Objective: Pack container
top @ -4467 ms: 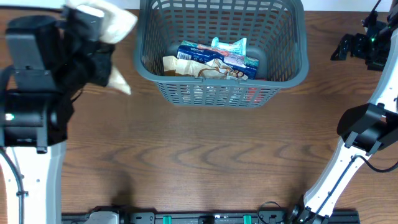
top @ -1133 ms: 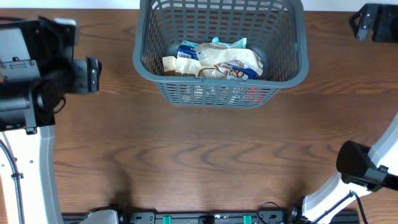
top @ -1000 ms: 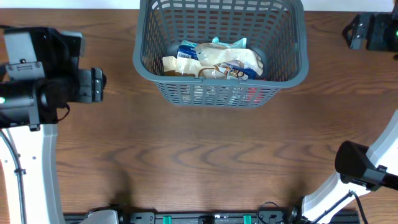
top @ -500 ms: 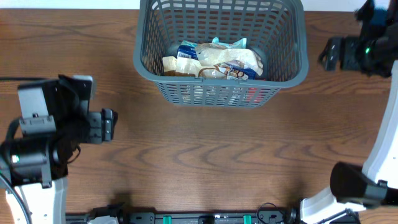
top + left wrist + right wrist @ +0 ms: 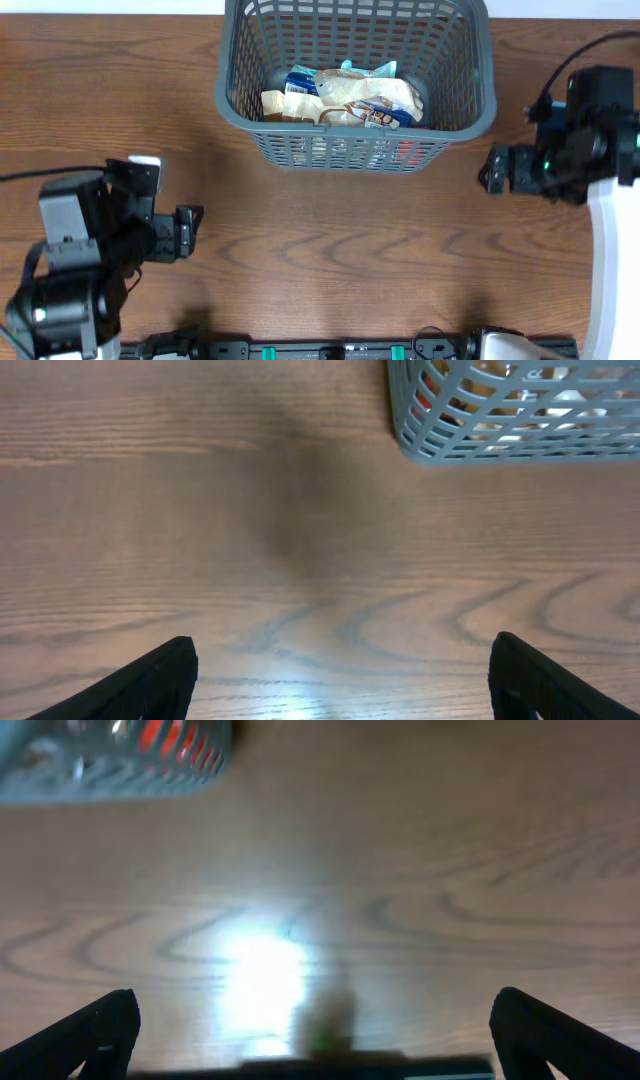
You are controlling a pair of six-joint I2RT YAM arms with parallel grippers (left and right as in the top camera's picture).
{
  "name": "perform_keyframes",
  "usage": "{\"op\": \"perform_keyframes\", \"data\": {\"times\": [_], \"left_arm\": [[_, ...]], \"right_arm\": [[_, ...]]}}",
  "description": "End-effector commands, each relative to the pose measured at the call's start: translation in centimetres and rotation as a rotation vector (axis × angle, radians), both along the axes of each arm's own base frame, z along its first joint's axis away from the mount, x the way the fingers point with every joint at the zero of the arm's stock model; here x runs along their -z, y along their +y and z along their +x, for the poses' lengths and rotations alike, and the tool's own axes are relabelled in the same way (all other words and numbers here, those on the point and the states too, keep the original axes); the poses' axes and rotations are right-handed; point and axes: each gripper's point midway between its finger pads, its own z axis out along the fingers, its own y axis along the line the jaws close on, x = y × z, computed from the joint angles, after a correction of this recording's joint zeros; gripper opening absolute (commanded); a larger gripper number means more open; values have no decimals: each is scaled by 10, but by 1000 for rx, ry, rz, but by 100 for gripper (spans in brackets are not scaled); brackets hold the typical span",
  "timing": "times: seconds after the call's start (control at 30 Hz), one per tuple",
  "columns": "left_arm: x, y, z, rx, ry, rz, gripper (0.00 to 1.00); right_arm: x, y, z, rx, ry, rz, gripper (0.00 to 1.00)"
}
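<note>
Grey container [image 5: 356, 141] is seen at top centre, packets [image 5: 350, 95] piled inside.
Left hand [image 5: 345, 675] and right hand [image 5: 315, 1035] are held wide apart over the wooden counter [image 5: 330, 260].

Left gripper [image 5: 188, 232] gone from far-left corner beside basket [image 5: 350, 150]; now drawn back to near-left part of table [image 5: 330, 260], well apart from basket. Pale packet [image 5: 368, 92] it carried 4.5 s ago now lies in basket on top of other packets [image 5: 300, 95]; there since 1.1 s ago. Left fingers, then closed on packet, now spread wide and empty. Right gripper [image 5: 497, 170] moved from far-right corner toward near side and inward; now near basket's right front corner, over bare wood.
</note>
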Motion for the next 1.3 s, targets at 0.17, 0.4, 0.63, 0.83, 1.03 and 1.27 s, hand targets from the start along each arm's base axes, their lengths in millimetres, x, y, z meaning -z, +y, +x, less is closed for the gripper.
{"op": "perform_keyframes", "data": {"times": [0.17,0.4,0.63,0.83,1.03,1.27], "left_arm": [[-20,-5,-19,-5,-138,-14,82],[-21,-5,-20,-4,-143,-13,99],[-21,-5,-20,-4,-143,-13,99],[-21,-5,-20,-4,-143,-13,99],[-21,-5,-20,-4,-143,-13,99],[-21,-5,-20,-4,-143,-13,99]], "right_arm": [[5,19,-37,-23,-27,51,99],[10,19,-46,-22,-13,52,99],[10,19,-46,-22,-14,52,99],[10,19,-46,-22,-14,52,99],[10,19,-46,-22,-14,52,99],[9,17,-44,-31,-25,36,99]]}}
